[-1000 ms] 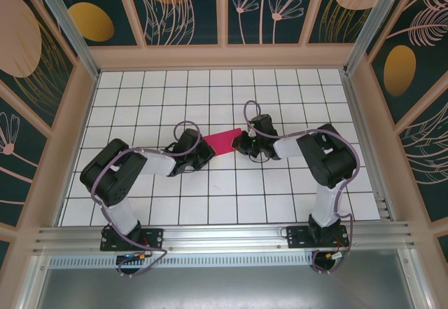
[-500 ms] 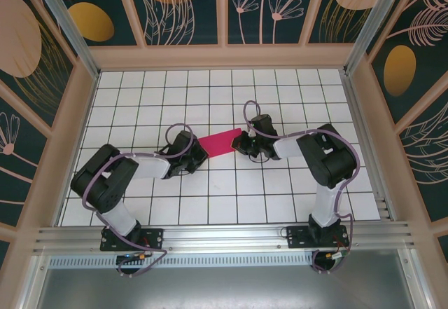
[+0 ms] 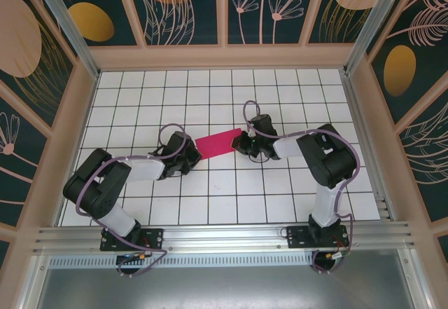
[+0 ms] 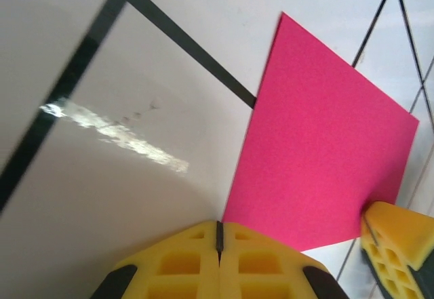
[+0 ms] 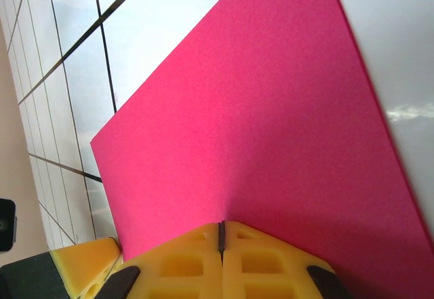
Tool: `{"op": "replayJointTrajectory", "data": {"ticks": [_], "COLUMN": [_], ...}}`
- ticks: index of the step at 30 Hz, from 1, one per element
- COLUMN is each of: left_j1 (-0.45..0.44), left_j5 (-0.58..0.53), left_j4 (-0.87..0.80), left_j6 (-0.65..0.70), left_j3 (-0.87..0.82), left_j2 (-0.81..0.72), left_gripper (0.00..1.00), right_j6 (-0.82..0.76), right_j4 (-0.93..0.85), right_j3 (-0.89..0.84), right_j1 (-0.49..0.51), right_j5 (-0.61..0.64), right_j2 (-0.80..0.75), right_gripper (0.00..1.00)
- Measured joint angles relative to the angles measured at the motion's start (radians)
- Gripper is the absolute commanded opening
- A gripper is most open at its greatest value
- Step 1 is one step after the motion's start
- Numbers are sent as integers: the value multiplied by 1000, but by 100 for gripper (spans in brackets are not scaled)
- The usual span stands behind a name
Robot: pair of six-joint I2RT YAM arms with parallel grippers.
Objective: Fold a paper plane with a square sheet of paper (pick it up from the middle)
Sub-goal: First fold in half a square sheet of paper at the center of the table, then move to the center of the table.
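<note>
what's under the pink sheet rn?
The white gridded table: the sheet lies on it, with black grid lines running out from under its edges. The patch directly beneath the sheet is covered, so anything thin there can't be seen.

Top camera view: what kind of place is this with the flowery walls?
Likely a robot lab booth, not a home: a white gridded table, closed in by flower-painted wall panels, with a left arm and right arm bolted to a metal rail at its near edge.
</note>
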Motion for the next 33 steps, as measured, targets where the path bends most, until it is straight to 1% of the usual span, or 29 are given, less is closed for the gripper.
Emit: {"op": "replayJointTrajectory", "data": {"ticks": [5,8,10,13,15,19,26,33], "left_j1": [52,89,115,145,165,206,257,260], "left_j5": [-36,-47,-51,-64,-69,-68,-67,-44], "left_j4": [-162,-241,-282,-322,-345,-383,-412,-413], "left_j6": [109,182,234,291,321,355,379,378], "left_j3": [59,127,173,219,237,240,240,227], "left_j2": [-39,-60,-77,-90,-91,-91,-91,-91], "left_gripper": [17,25,31,39,43,53,59,62], "right_j6": [-59,-109,-139,-171,-187,-202,-214,-250], "right_j4": [-96,-188,-247,-311,-337,-374,-466,-509], "right_j3": [53,111,159,238,292,418,578,634], "right_j1": [7,17,32,80,118,188,249,266], "right_j5": [24,76,116,164,185,212,231,232], "right_j2": [-2,-2,-2,-1,8,86,251,285], "right_gripper": [0,0,3,6,8,9,9,9]}}
